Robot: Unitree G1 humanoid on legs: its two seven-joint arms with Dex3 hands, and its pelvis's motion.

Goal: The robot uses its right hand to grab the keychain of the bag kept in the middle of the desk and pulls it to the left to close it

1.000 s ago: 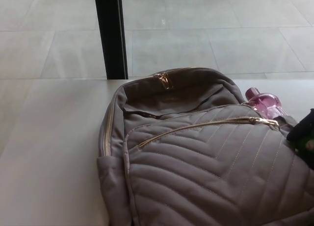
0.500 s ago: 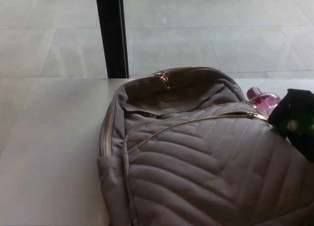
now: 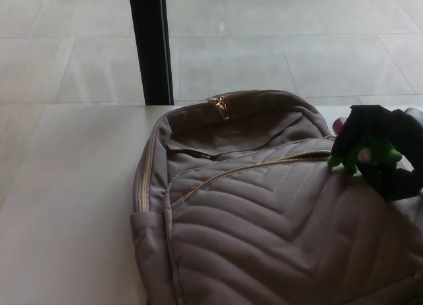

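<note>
Surroundings first: a black post point(image 3: 151, 47) is seen upright behind the desk's far edge, L of centre, w/ pale floor tiles point(image 3: 297, 53) beyond it. The white desk point(image 3: 66, 206) is seen to the L of the bag and behind it. A pink sliver point(image 3: 338, 125) is caught just past the bag's R shoulder, right at the hand's upper L edge. Most of it is blocked by the hand, so what it is can't be told.

Now the bag point(image 3: 264, 232): grey-brown, quilted in chevrons, laid flat on the desk from centre to R, cut off by the bottom and R edges of the frame. Its front zip point(image 3: 251, 169) is traced as a gold line rising from lower L up toward the R, and its R end is covered by the right hand point(image 3: 373, 153). That hand, black w/ green patches, is seen entering from the R edge and is moving over the bag's upper R corner, exactly where the zip runs out. The keychain itself isn't made out; that spot is hidden under the hand. The hand is nearly shut, but whether it is pinching anything can't be told, as it reads as one dark, blurred mass.

A gold top pull point(image 3: 219, 106) is spotted at the bag's crown, well apart from the hand. A gold side zip point(image 3: 145, 173) is followed down the L flank.

Containers: the main compartment point(image 3: 231, 130) is seen zipped shut at the top, contents not made out. Front pocket: open or shut can't be judged.
</note>
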